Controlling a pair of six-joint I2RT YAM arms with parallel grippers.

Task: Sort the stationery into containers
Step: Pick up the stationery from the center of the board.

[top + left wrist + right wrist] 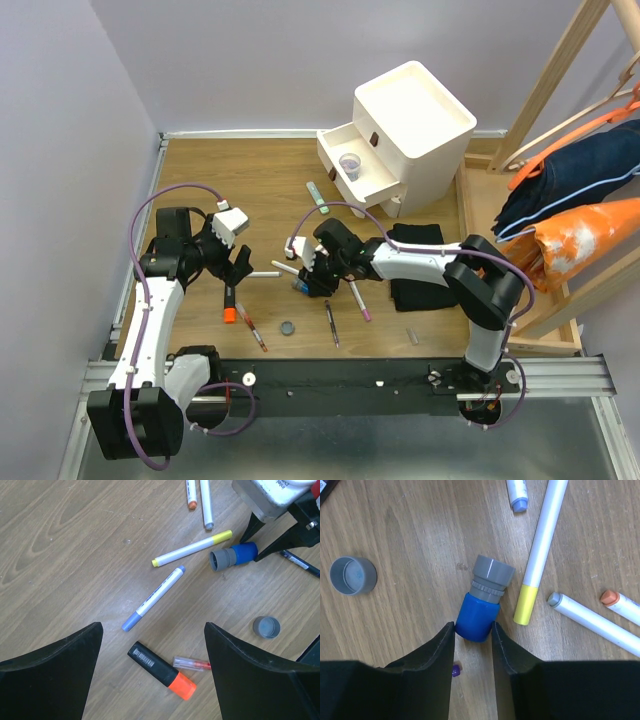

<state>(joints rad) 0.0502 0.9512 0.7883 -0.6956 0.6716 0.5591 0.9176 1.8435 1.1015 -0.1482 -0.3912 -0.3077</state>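
The right gripper (pixel 472 626) pinches only the rounded end of the blue glue stick (pixel 484 600), which may squirt free, while the left gripper (pixel 152 627) gapes wide.

Views are evenly, brightly lit; soft shadows are cast beside pens (pixel 152 599); table (pixel 60 540) grain is rendered sharply.

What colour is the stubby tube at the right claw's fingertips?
The tube is blue with a grey ribbed end, clearest in the right wrist view.
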